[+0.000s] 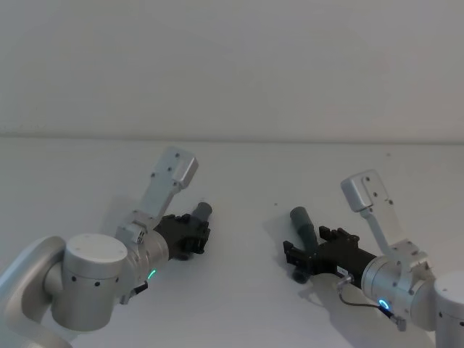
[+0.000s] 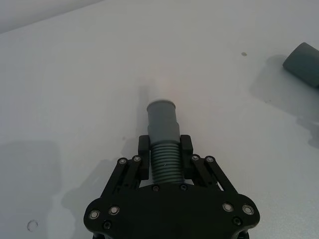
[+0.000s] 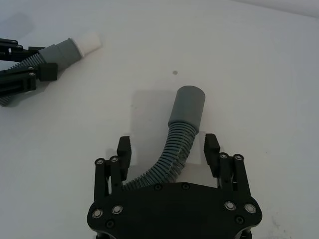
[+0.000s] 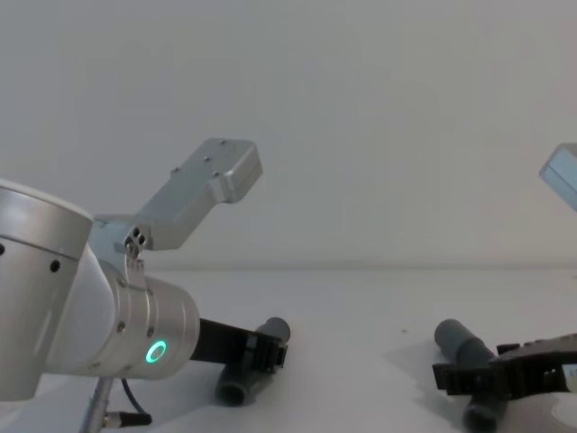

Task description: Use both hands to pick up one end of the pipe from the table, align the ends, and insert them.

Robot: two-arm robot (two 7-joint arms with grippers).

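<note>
Two dark-grey ribbed bent hose pieces sit well apart on the plain white worktop (image 1: 72, 174). The black left gripper (image 2: 165, 149) has its fingers clamped on the left piece (image 2: 162, 117) at its ribs. The black right gripper (image 3: 168, 148) holds its fingers apart either side of the right piece (image 3: 188, 107).

Tabletop (image 1: 239, 174): white, plain, matte. Resting on it: left hose piece (image 1: 201, 212) and right hose piece (image 1: 303, 221), dark-grey, ribbed, well apart.
</note>
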